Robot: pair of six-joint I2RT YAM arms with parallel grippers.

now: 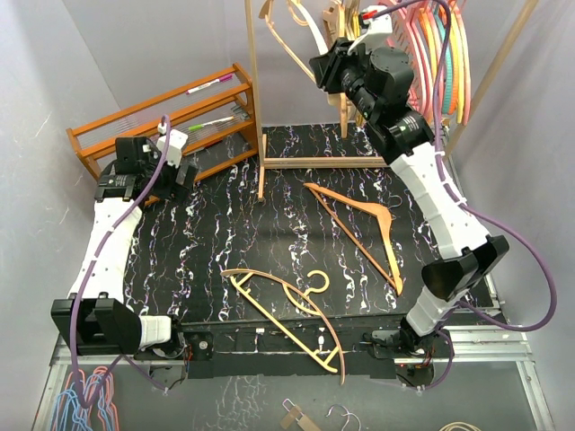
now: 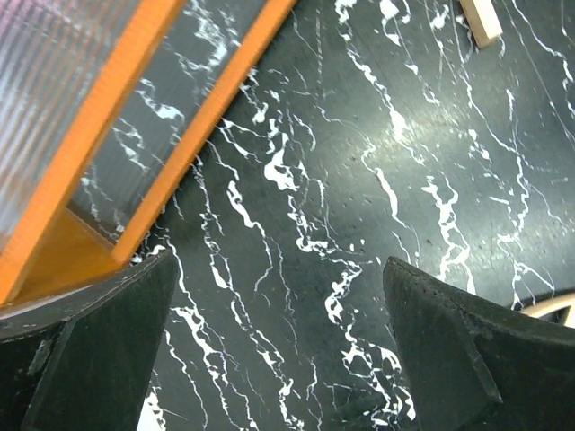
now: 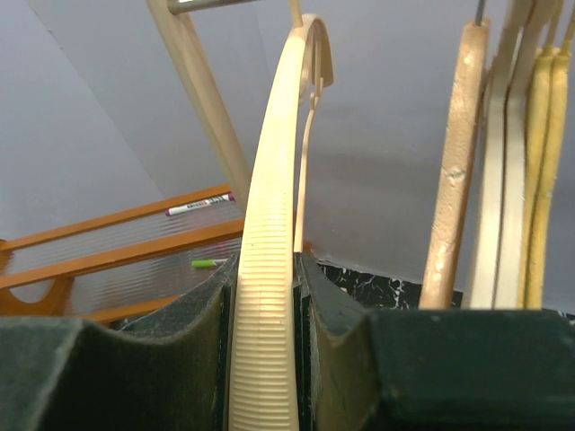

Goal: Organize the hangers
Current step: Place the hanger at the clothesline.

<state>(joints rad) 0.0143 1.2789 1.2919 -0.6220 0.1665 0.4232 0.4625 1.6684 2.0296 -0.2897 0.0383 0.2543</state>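
The right gripper [image 3: 267, 310] is clamped on the ribbed arm of a cream plastic hanger [image 3: 274, 180], its pads pressed flat on both sides. It holds the hanger raised, with the hook up near the metal rail [image 3: 207, 4] of the tall pale wooden frame [image 3: 202, 117]. The step in hand looks to be hanging this one. Doing it well means keeping the hanger's plane square to the rail, lifting the hook clear over the bar, then lowering until the hook bears the weight before letting go. Whether the hook is already seated I cannot tell. Just to one side hang a rough tan wooden hanger [image 3: 454, 162] and yellow hangers [image 3: 544, 162], with pink, orange and teal hangers [image 1: 440, 54] farther along. The free stretch of rail therefore lies toward the frame's upright, and the hook should be kept from snagging a neighbour. The left gripper [image 2: 278, 314] hangs spread and empty low over the black marbled table [image 1: 225, 224], just beside the orange-brown slatted rack [image 1: 162, 117] and well apart from the work. On the table lie a flat tan wooden hanger [image 1: 359, 224] at mid-right and a pale yellow hanger [image 1: 287, 310] at the near edge, with open surface between them.
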